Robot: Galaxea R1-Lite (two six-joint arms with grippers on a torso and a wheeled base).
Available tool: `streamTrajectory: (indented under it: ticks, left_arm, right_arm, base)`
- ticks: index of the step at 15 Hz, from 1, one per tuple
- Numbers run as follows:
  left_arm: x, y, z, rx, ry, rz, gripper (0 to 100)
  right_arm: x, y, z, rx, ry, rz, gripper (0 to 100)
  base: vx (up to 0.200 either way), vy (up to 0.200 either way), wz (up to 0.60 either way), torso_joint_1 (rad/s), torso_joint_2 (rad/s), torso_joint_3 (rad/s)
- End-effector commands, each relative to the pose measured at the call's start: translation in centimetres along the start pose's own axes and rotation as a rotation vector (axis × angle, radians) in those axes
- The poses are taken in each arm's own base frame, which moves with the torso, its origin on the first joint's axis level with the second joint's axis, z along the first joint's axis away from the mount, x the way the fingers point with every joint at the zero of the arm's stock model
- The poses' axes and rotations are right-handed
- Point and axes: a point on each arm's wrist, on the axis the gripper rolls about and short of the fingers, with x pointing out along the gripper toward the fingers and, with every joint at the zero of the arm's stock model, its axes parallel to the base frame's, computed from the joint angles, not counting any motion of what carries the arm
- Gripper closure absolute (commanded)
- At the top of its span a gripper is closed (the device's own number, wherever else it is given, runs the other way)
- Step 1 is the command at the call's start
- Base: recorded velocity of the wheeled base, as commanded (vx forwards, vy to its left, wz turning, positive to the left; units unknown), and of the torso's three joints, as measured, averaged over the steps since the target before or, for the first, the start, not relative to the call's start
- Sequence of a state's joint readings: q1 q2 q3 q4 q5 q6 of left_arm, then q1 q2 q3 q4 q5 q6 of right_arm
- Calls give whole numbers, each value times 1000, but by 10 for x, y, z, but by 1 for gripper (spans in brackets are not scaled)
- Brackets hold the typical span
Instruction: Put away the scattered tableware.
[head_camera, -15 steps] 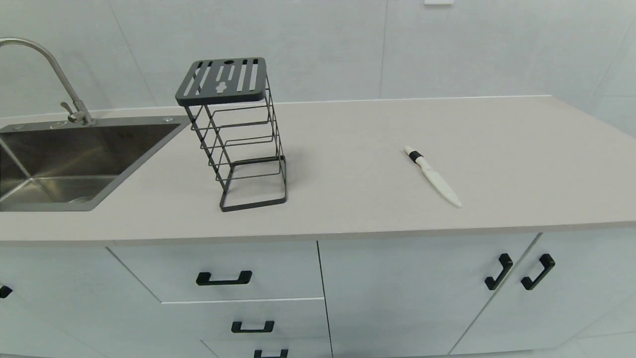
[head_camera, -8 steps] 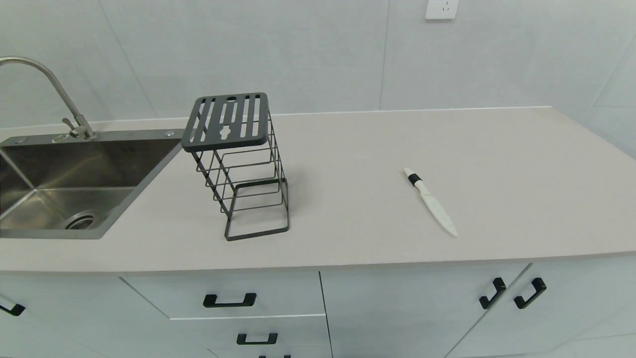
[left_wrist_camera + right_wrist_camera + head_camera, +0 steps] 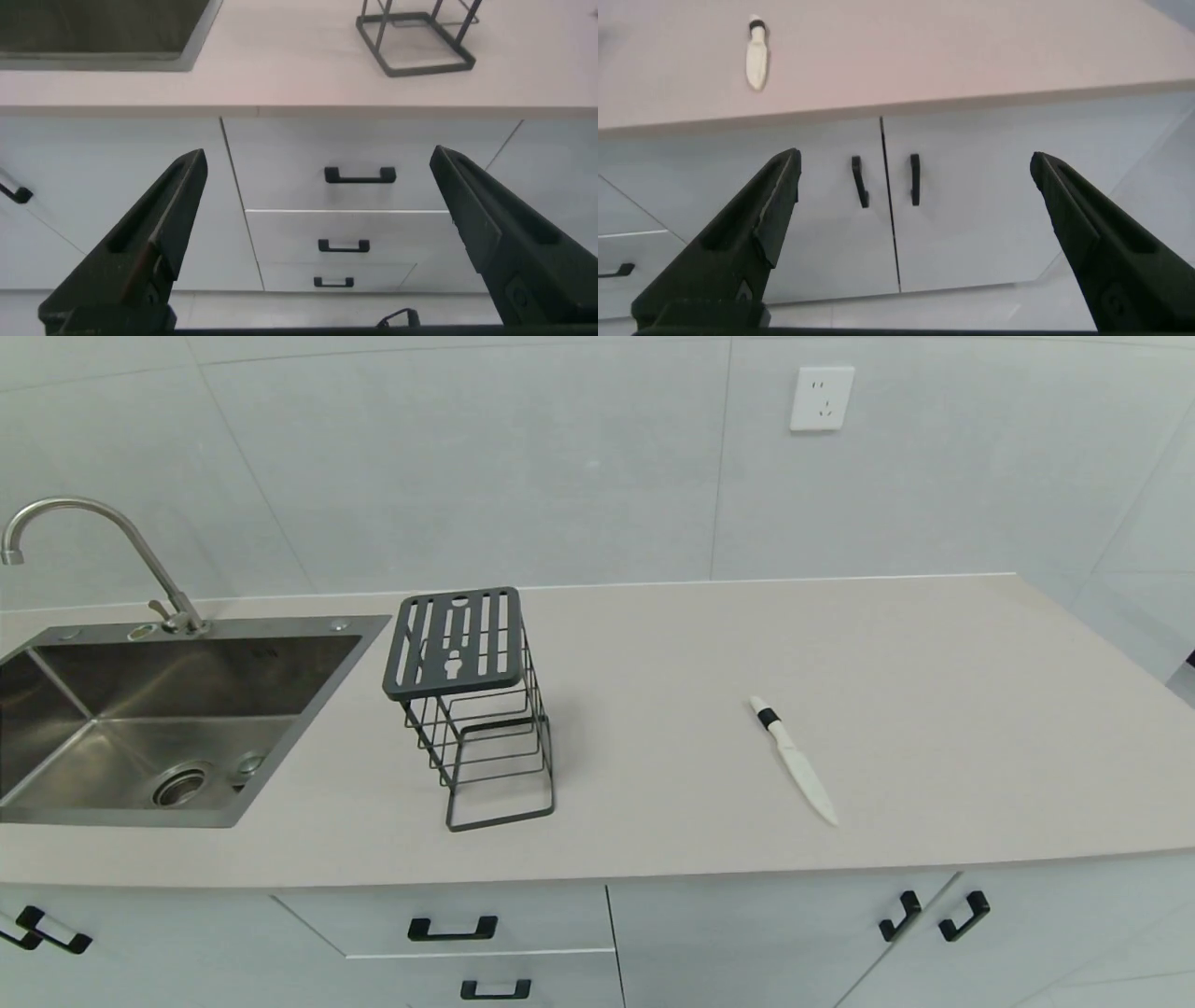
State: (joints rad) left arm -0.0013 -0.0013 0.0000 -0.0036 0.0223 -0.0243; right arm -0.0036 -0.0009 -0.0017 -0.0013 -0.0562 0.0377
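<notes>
1. A pale beige countertop [image 3: 672,663] runs along a wall of large light grey tiles [image 3: 467,457], which carries a white socket [image 3: 821,398].
2. A stainless steel sink [image 3: 140,681] is set into the counter's left end, with a curved faucet [image 3: 103,537] at its back rim.
3. White drawers with black handles [image 3: 452,927] sit under the counter. To their right are cabinet doors with paired black handles [image 3: 896,915].
4. A black wire knife rack [image 3: 467,709] with a slotted top plate stands just right of the sink, leaning to one side.
5. The knife [image 3: 794,761] lies flat on the counter, well to the right of the rack. It is all white apart from a black band near the handle end. The handle points toward the wall and the tip toward the front edge.
6. The left gripper [image 3: 318,157] hangs in front of the drawers, below counter level. Its jaws are spread wide and hold nothing.
7. The right gripper [image 3: 915,157] hangs in front of the cabinet doors, equally wide apart and empty.
</notes>
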Motion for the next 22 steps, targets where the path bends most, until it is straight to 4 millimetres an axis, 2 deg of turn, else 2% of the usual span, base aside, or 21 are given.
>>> streamTrajectory:
  ticks: [1, 5, 9, 17, 22]
  left_arm:
    - [0, 0, 0, 0, 2, 0, 0]
    - [0, 0, 0, 0, 2, 0, 0]
    - [0, 0, 0, 1, 2, 0, 0]
    - [0, 0, 0, -3, 2, 0, 0]
    - [0, 0, 0, -5, 2, 0, 0]
  right_arm:
    - [0, 0, 0, 1, 1, 1, 0]
    - [0, 0, 0, -1, 2, 0, 0]
    - [0, 0, 0, 1, 1, -2, 0]
    - [0, 0, 0, 1, 1, 0, 0]
    - [0, 0, 0, 1, 1, 0, 0]
  base:
    - [0, 0, 0, 290, -588, -286]
    - [0, 0, 0, 275, -529, -257]
    - [0, 0, 450, 184, -356, -172]
    - [0, 0, 0, 4, -8, -3]
    - [160, 0, 0, 1, 0, 2]
